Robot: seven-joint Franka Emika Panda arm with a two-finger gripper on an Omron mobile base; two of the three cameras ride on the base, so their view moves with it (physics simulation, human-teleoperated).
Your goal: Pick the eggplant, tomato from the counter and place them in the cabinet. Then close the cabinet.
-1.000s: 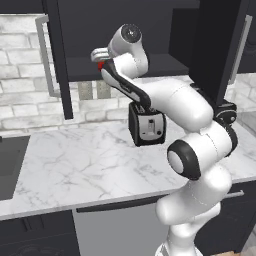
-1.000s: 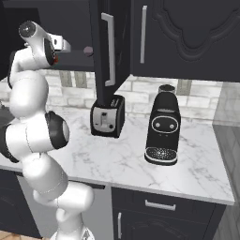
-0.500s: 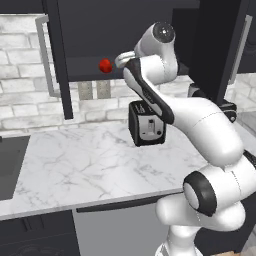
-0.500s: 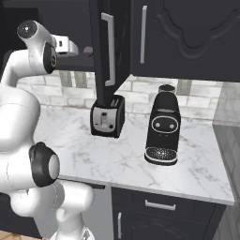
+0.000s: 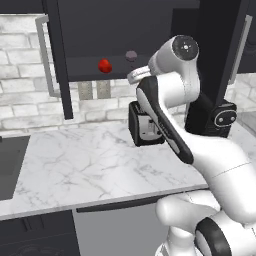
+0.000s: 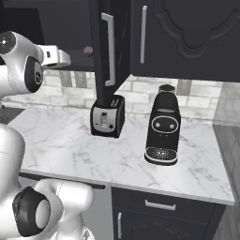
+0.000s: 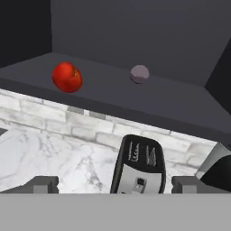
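Note:
The tomato [image 7: 67, 77] [image 5: 104, 65] and the eggplant [image 7: 139, 74] [image 5: 131, 55] [image 6: 88, 49] both lie on the shelf of the open cabinet [image 7: 135, 31] [image 5: 90, 30], apart from each other, with the tomato to the left. My gripper [image 7: 115, 185] [image 6: 69, 58] hovers in front of the shelf edge, a little back from it, facing both. It is open and nothing sits between its fingertips [image 7: 43, 184]. The white marble counter [image 5: 75, 170] [image 6: 70, 140] stretches out below.
A black toaster [image 5: 145, 130] [image 6: 108, 119] [image 7: 139, 164] stands on the counter under the cabinet. A black coffee machine [image 6: 162, 129] stands to its right. The cabinet's doors [image 6: 110, 47] [image 5: 52, 55] hang open on both sides. A dark sink [image 5: 10, 165] lies at the far left.
My hand has drawn back out of the cabinet and away from the tomato, which stays on the shelf. The arm's upper joints have swung right in the left base view.

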